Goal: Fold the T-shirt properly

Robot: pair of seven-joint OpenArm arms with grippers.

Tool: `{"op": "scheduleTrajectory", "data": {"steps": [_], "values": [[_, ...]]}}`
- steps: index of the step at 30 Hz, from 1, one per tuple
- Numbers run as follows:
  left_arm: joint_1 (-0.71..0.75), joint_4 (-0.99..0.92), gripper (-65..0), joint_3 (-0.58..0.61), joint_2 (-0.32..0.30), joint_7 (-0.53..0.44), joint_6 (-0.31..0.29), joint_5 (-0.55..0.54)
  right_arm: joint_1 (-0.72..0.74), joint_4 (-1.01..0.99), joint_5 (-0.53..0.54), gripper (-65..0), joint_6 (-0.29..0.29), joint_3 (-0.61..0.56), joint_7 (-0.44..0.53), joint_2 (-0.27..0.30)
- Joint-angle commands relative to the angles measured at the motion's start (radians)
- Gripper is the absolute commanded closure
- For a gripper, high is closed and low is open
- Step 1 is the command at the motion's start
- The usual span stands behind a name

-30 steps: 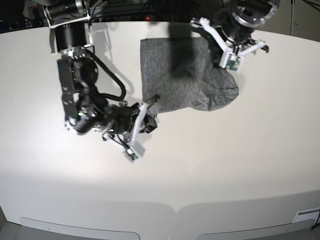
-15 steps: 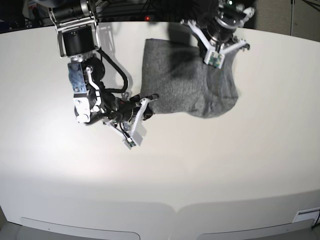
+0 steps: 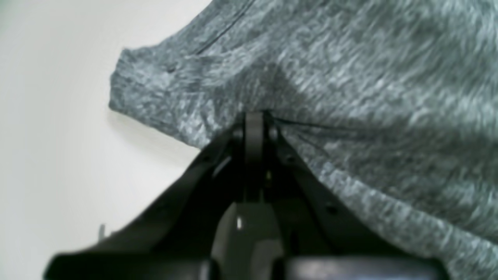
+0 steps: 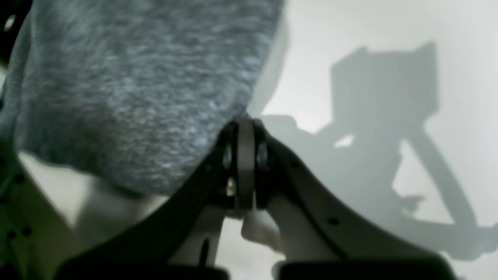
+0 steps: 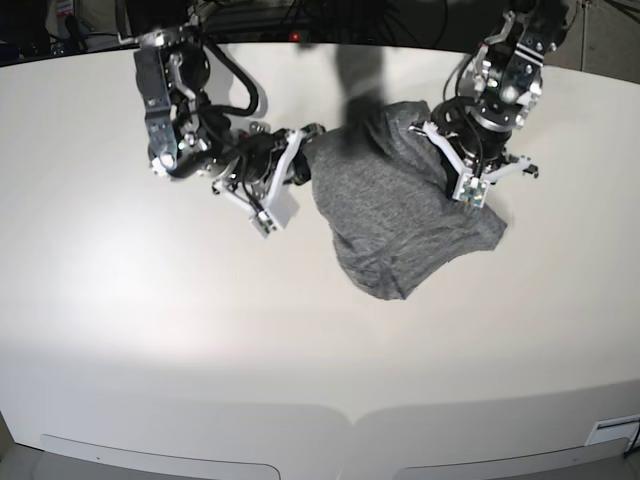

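Note:
The T-shirt (image 5: 400, 215) is a folded bundle of heathered dark-grey knit, stretched between both grippers near the table's back, with its free end trailing toward the front. In the base view my right gripper (image 5: 312, 133) is shut on the shirt's left corner. My left gripper (image 5: 420, 128) pinches its right upper edge. The left wrist view shows that gripper (image 3: 255, 116) closed on a fold of the T-shirt (image 3: 350, 77), with a stitched hem corner to its left. In the right wrist view the right gripper (image 4: 244, 126) is shut on the edge of the T-shirt (image 4: 116, 97).
The white table (image 5: 300, 340) spreads wide around the shirt, and its curved front edge (image 5: 350, 415) runs along the bottom. Dark cables and the arm bases (image 5: 250, 15) crowd the back edge. The right arm's body (image 5: 170, 120) lies to the left of the shirt.
Both grippers have kept their hold. The right gripper has carried its corner toward the back, and the left has swung toward the front right. The shirt now lies skewed diagonally between them.

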Motion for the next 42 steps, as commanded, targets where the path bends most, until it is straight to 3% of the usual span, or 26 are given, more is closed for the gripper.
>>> {"op": "scheduleTrajectory", "data": {"steps": [1, 6, 10, 17, 20, 23, 28, 33, 37, 42], "values": [[-0.022, 0.012, 0.0, -0.001, 0.0, -0.021, -0.025, -0.005, -0.013, 0.026, 0.004, 0.0, 0.005, -0.001, -0.019, -0.004], [-0.089, 0.012, 0.0, -0.001, 0.0, -0.02, -0.048, -0.072, -0.083, 0.095, 0.033, 0.0, 0.005, -0.001, -0.029, -0.018], [-0.117, 0.013, 0.0, -0.004, -0.005, 0.006, -0.047, -0.039, -0.109, 0.148, 0.028, 0.0, 0.005, 0.009, -0.029, -0.017], [-0.116, 0.097, 0.0, -0.013, -0.058, 0.09, -0.046, -0.074, -0.109, 0.294, 0.03, 0.0, 0.005, 0.144, -0.048, -0.018], [-0.091, 0.182, 0.0, -0.013, -0.087, 0.154, 0.016, -0.092, -0.109, 0.356, 0.033, 0.0, 0.005, 0.232, -0.076, -0.017], [-0.022, 0.274, 0.0, -0.02, -0.116, 0.163, 0.093, -0.092, -0.129, 0.388, 0.09, 0.0, 0.005, 0.333, -0.095, -0.017], [0.134, 0.394, 0.0, -0.081, -0.154, 0.159, 0.093, -0.209, -0.21, 0.437, 0.121, 0.0, 0.005, 0.479, -0.134, -0.018], [0.309, 0.481, 0.0, -0.196, -0.155, 0.16, 0.092, -0.259, -0.328, 0.501, 0.126, 0.0, 0.005, 0.586, -0.145, -0.018], [0.454, 0.493, 0.0, -0.288, -0.155, 0.159, 0.073, -0.271, -0.439, 0.528, 0.211, 0.0, 0.005, 0.661, -0.186, -0.018], [0.649, 0.493, 0.0, -0.399, -0.155, 0.106, -0.006, -0.274, -0.592, 0.531, 0.293, 0.0, 0.005, 0.74, -0.192, -0.023]]}}
